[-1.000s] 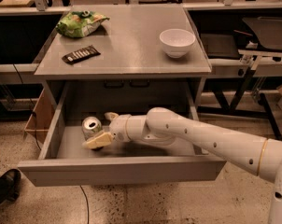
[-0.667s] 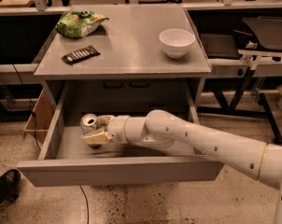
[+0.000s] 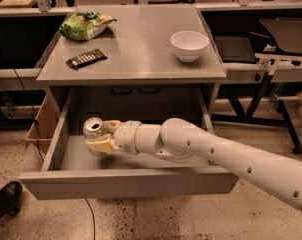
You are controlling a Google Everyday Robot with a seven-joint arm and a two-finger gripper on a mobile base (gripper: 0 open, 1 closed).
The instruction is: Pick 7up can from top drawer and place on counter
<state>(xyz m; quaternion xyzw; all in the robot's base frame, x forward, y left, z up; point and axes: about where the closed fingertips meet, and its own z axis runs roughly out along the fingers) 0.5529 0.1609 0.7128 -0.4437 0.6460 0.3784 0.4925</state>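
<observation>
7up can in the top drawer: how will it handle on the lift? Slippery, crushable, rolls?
Likely thin-walled: the hand, inside the top drawer, grips the 7up can by its sides, so hard squeezing could dent it. Shiny metal may slip. Its round body would likely roll if dropped.

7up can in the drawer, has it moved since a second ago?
Yes. The silver-and-green 7up can, gripped by the claw, has shifted slightly up and left, toward the grey metal top drawer left wall.
</observation>
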